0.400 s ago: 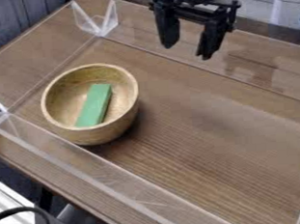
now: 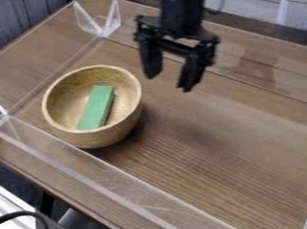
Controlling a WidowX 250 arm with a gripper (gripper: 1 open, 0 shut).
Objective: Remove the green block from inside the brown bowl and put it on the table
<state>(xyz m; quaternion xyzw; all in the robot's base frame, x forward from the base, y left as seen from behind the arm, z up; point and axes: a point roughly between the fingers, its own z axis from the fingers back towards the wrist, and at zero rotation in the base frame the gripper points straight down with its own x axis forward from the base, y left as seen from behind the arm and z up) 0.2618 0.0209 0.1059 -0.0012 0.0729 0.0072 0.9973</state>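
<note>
With its jaws apart, the gripper (image 2: 172, 70) at the bowl's (image 2: 65, 131) two o'clock needed to descend centred over the block (image 2: 97, 107).

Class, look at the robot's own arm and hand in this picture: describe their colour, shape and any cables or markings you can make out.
The hand is black throughout, with two long, slim fingers that taper toward their tips, hung from a squat black crossbar. Above it sits a dark, roughly cylindrical wrist section. No cables or markings can be made out at this picture size.
</note>
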